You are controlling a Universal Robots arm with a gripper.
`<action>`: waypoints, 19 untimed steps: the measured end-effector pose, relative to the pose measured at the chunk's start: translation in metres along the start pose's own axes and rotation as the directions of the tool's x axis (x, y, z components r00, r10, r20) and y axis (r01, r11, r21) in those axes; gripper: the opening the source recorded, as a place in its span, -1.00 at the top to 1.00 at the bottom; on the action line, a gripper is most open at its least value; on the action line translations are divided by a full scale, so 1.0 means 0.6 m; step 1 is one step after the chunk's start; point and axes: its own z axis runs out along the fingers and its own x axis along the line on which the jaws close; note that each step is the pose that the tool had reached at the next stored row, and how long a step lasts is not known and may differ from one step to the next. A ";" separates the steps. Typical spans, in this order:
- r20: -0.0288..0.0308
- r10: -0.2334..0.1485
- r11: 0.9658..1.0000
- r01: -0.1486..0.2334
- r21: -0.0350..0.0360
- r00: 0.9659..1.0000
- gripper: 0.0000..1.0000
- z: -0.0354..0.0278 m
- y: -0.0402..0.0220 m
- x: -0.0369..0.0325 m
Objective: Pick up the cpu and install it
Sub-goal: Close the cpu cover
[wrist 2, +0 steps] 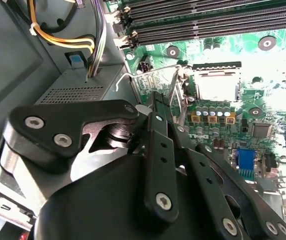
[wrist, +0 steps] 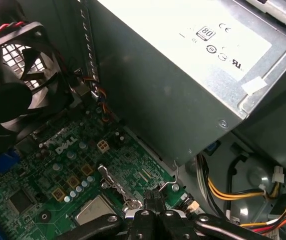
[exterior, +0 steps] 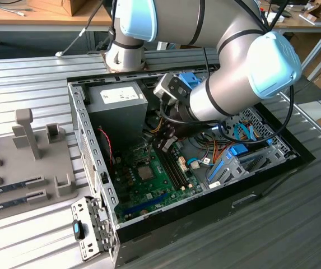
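Observation:
The cpu (exterior: 145, 172) lies flat in its socket on the green motherboard (exterior: 132, 185), its silver top showing in both wrist views (wrist 2: 216, 85) (wrist: 95, 209). My gripper (exterior: 164, 144) hangs inside the open computer case, just beside the socket on the side toward the power supply. Its black fingers (wrist: 151, 199) are pressed together, so it is shut, with the tips (wrist 2: 157, 102) right at the socket's thin wire lever (wrist 2: 174, 82). The tips do not pinch the lever. The lever's hooked end (wrist: 168, 187) sits next to the fingertips.
The grey power supply (exterior: 118, 103) (wrist: 182, 75) rises close beside the gripper. A black fan (wrist: 13, 75), memory slots (wrist 2: 207, 25) and yellow-orange cables (wrist 2: 58, 37) crowd the socket. A grey fixture tray (exterior: 26, 157) lies outside the case, at the exterior view's left.

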 end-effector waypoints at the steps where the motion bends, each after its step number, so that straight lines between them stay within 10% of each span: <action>1: -0.001 -0.002 1.000 0.002 0.000 1.000 0.79 -0.001 -0.001 0.001; 19: -0.003 -0.008 1.000 0.008 -0.002 1.000 0.79 -0.005 -0.009 0.011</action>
